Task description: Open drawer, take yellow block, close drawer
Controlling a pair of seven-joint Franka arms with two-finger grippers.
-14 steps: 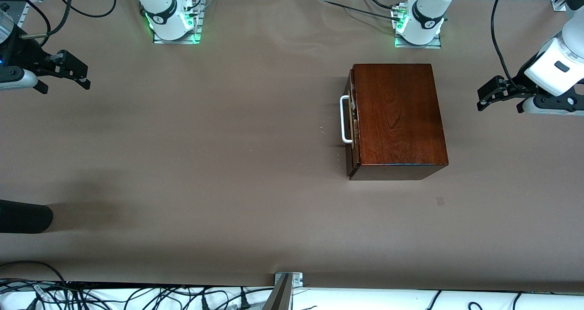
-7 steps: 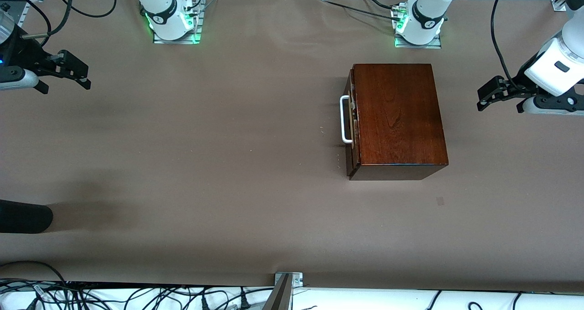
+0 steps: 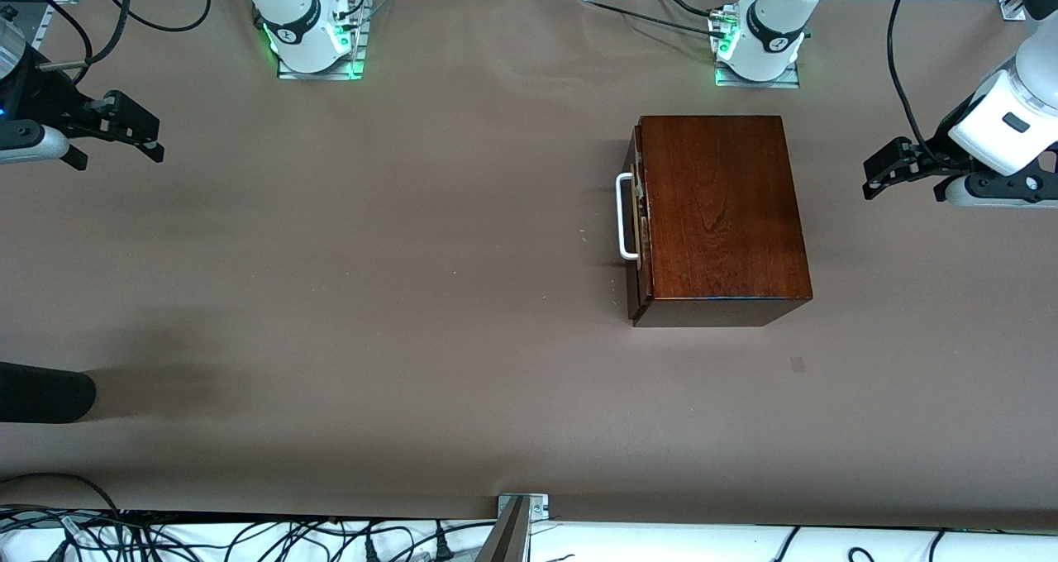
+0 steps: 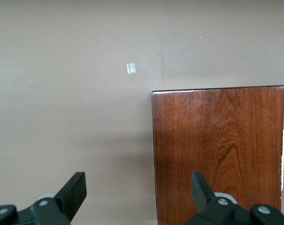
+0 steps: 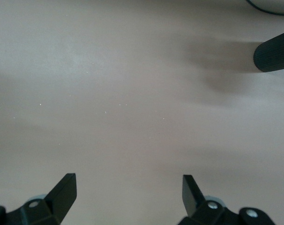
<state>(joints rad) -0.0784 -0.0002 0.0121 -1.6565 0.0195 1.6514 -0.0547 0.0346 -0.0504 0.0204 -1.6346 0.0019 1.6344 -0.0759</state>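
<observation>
Table (image 3: 413,297): brown paper-covered surface filling the front view; bears everything below.

Wooden box (image 3: 719,207): glossy reddish-brown, right of centre in the front view, resting flat on the table; in the left wrist view its top (image 4: 217,150) fills the lower right of the frame; judged heavy and rigid, though its polished lid looks slippery, so it may slide on the paper if the drawer sticks.

Drawer (image 3: 636,223): dark front on the box's side that faces frame-left in the front view; shut, flush with the box; judged stiff wood, likely to run straight if pulled squarely.

Handle (image 3: 625,216): white bar on the drawer front, standing proud of it; the evident place to take hold, at mid-bar, fingers closing across it; thin and smooth, so a grip near one end may twist the drawer.

Left gripper (image 3: 888,173): right edge of the front view, over bare table beside the box toward the left arm's end; fingers (image 4: 76,187) spread wide, holding nothing.

Right gripper (image 3: 132,128): upper left of the front view, well apart from the box; fingers (image 5: 64,190) spread wide, empty, over bare table.

Yellow block: not visible; presumably inside the shut drawer; judged light and hard, to be pinched on two flat faces.

Dark cylinder (image 3: 41,392): lower left edge of the front view; purpose unclear.
</observation>
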